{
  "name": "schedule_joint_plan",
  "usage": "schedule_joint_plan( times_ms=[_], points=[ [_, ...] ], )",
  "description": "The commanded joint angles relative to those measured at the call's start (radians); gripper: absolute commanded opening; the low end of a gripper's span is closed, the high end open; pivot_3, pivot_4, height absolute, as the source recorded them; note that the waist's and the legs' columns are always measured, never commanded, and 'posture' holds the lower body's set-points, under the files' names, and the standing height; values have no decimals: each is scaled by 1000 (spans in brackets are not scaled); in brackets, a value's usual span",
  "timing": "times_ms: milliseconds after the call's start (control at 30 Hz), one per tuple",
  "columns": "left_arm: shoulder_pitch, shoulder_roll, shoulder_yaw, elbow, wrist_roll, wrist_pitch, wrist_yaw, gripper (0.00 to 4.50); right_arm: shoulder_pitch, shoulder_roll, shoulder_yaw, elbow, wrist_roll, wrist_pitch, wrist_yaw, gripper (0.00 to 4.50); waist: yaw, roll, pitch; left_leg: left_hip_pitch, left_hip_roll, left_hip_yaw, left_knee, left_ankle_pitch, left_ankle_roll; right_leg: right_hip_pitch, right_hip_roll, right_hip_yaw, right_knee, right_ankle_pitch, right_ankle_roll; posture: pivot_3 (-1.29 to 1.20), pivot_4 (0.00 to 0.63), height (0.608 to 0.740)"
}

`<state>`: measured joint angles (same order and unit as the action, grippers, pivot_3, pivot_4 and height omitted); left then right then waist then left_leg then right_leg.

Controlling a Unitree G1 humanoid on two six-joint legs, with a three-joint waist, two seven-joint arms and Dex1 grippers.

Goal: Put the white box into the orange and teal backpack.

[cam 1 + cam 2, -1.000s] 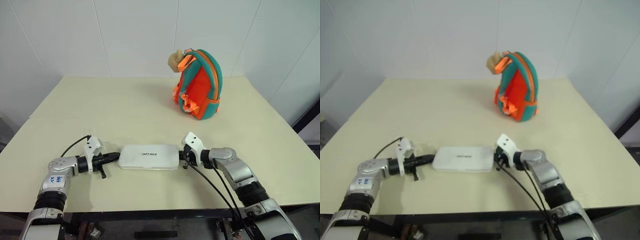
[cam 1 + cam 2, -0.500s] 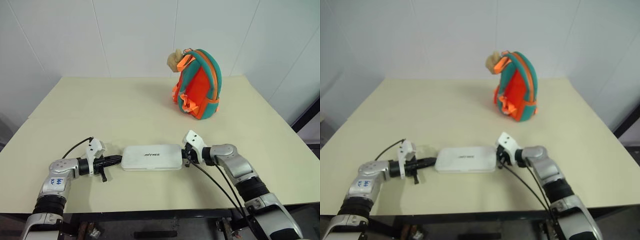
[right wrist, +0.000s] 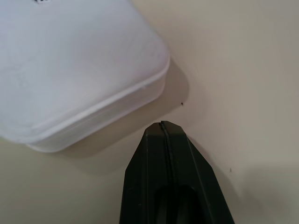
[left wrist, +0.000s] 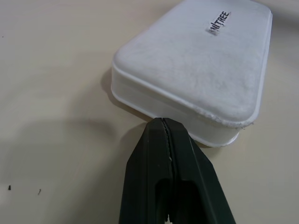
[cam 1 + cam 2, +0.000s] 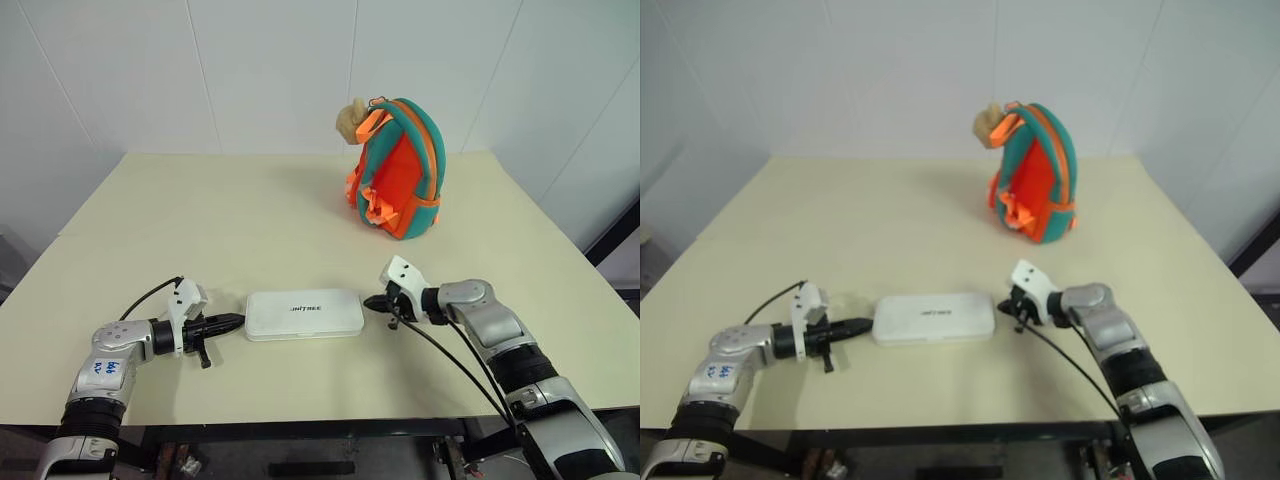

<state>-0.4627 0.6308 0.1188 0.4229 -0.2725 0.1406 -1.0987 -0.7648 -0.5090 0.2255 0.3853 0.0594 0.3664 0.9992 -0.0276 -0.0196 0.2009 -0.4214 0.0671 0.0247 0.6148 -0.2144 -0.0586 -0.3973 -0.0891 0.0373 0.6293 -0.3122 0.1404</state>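
The white box lies flat near the front of the table, its long side running left to right, with dark lettering on top. My left gripper is shut and its tip sits at the box's left end, touching it or nearly so. My right gripper is shut too, with its tip a small gap off the box's right end. Neither gripper holds anything. The orange and teal backpack stands upright at the back of the table, just right of centre, well beyond the box, with a tan plush ball at its top.
The cream table spreads wide between the box and the backpack. White walls close in behind and to the sides. The table's right edge drops to a dark floor.
My right gripper has drawn back to the right, off the box's right end. The left gripper has stayed at the left end, and both remain shut.
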Motion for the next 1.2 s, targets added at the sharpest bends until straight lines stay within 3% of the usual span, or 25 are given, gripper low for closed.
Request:
schedule_joint_plan(
  times_ms=[33,500,867,900,1000,1133,1200],
  points=[
    [-21,-9,7,-28,-21,-4,10,19,37,-41,-30,-120,28,73,19,0,1,0,0,0,0,0,0,0,0,0,0,0,0,0,0,0,150,740],
    [-54,-34,-9,-3,-16,-15,9,19,105,-76,-35,-287,61,207,5,0,0,0,0,0,0,0,0,0,0,0,0,0,-1,0,0,0,150,740],
    [48,114,100,-81,-84,39,-40,19,109,-212,-92,-283,95,224,75,0,0,0,0,0,0,0,-1,0,0,0,0,0,-2,0,0,0,150,740],
    [59,130,109,-99,-102,65,-56,2,107,-227,-102,-281,105,223,85,168,0,0,0,0,0,0,-1,-1,0,0,0,0,-2,0,0,0,150,740],
    [79,154,124,-142,-144,128,-79,602,105,-247,-119,-279,128,221,106,902,0,0,0,0,0,0,-1,-1,0,0,0,0,-2,0,-1,0,150,740],
    [77,172,147,-244,-301,388,-107,1885,76,-241,-156,-303,219,312,144,2311,-1,-1,0,0,0,0,-1,-1,0,0,0,0,-2,0,-1,0,150,740],
    [56,179,122,-239,-313,446,-121,2511,55,-227,-156,-296,254,360,158,2986,-2,0,0,0,0,0,-1,-1,0,0,0,0,-2,-1,-1,0,150,740]
  ],
)
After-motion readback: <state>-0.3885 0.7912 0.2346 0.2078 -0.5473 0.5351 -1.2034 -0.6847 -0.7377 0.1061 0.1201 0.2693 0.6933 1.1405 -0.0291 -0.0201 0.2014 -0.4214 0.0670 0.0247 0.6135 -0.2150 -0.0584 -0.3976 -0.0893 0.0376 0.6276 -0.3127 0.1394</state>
